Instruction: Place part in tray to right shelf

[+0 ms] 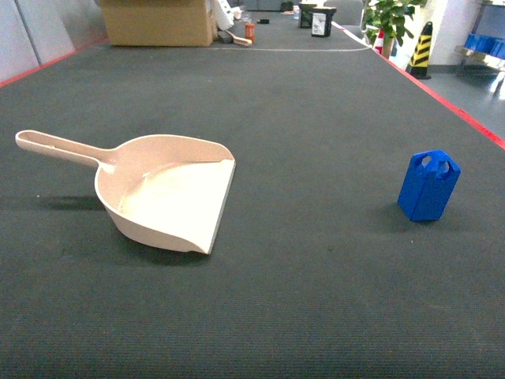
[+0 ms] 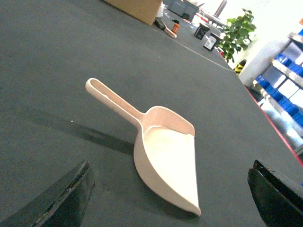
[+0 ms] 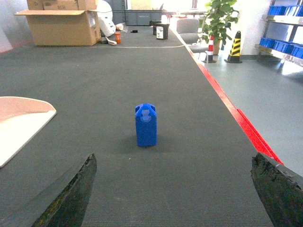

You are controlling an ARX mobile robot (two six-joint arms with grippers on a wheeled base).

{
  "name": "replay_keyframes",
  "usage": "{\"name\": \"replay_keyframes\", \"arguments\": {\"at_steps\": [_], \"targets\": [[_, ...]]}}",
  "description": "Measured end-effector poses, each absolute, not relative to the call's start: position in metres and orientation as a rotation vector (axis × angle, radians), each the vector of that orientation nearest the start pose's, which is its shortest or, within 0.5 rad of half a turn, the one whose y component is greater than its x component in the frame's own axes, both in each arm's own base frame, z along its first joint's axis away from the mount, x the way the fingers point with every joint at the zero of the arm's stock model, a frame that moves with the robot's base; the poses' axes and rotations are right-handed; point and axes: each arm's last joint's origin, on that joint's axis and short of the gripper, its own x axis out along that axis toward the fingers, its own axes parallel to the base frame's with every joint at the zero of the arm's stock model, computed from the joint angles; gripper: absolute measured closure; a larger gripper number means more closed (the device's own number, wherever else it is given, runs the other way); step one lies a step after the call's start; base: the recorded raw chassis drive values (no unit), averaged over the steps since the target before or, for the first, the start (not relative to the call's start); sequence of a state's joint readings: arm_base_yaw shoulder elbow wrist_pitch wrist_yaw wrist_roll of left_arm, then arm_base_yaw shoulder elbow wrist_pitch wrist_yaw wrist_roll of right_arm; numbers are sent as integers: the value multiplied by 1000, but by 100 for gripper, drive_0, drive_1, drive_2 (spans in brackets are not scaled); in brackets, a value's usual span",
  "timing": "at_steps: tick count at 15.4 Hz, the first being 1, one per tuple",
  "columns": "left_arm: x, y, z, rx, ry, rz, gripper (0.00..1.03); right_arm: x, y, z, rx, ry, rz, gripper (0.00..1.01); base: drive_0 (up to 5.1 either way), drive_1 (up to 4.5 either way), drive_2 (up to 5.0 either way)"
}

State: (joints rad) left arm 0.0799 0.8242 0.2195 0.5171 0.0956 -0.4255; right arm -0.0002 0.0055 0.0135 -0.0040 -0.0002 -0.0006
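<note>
Cream dustpan-shaped tray [image 1: 170,197] lying flat on dark carpet left of centre, empty, handle pointing to left edge, wide lip facing right, small bright-blue part [image 1: 428,185] standing upright near right red-lined edge, well apart from tray

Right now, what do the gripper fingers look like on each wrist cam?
Left fingers: dark grey to black, wedge-shaped, matte. Right fingers: same dark wedges. No cables or markings visible. Neither arm shows in the head view.

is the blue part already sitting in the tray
No, the blue part stands upright on the dark mat, well apart from the empty tray in the head view.
</note>
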Motion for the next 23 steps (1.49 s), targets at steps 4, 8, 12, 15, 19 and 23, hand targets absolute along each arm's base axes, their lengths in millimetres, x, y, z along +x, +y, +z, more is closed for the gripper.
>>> {"name": "replay_keyframes", "arguments": {"at_steps": [4,8,12,15,19,23], "targets": [[318,28,127,-934,287,168,5,97,0,167,-1,-4,0,3,0,0,0],[318,28,128,-943,277,166,5,97,0,167,-1,-4,0,3,0,0,0],[317,29,130,-962,238,113,5,97,0,167,-1,-4,0,3,0,0,0],[319,27,131,-969,200,35,5,97,0,167,-1,-4,0,3,0,0,0],[326,27,129,-983,192,15,5,97,0,167,-1,-4,0,3,0,0,0],[338,26,125,-987,202,3,5,97,0,167,-1,-4,0,3,0,0,0]]}}
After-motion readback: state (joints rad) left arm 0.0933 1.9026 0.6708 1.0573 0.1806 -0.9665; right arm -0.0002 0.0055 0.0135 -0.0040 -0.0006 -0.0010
